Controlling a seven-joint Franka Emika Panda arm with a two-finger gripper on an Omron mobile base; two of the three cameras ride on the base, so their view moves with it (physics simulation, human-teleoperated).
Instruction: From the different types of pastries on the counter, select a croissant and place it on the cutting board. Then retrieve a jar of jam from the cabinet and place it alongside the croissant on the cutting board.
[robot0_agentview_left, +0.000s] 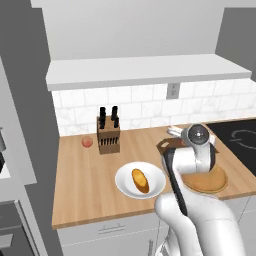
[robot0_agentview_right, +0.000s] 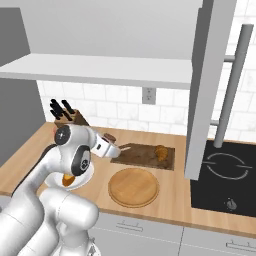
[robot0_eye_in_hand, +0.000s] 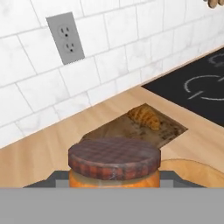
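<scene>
Item: orange jam jar with a dark plaid lid (robot0_eye_in_hand: 114, 164), gripped between the fingers of the two-finger gripper (robot0_agentview_right: 111, 149), carried just above the wooden worktop (robot0_agentview_left: 85, 190) at the near left edge of the dark rectangular cutting board (robot0_agentview_right: 142, 155). Golden-brown croissant (robot0_eye_in_hand: 144, 117) lies on the board's far right part. Handling: judged best lowered upright onto the bare left portion of the board, beside the croissant without touching it. Clearances: round wooden board (robot0_agentview_right: 133, 187) in front, white plate bearing a bread roll (robot0_agentview_left: 125, 185) to the left, black cooktop (robot0_agentview_right: 225, 180) well right.
</scene>
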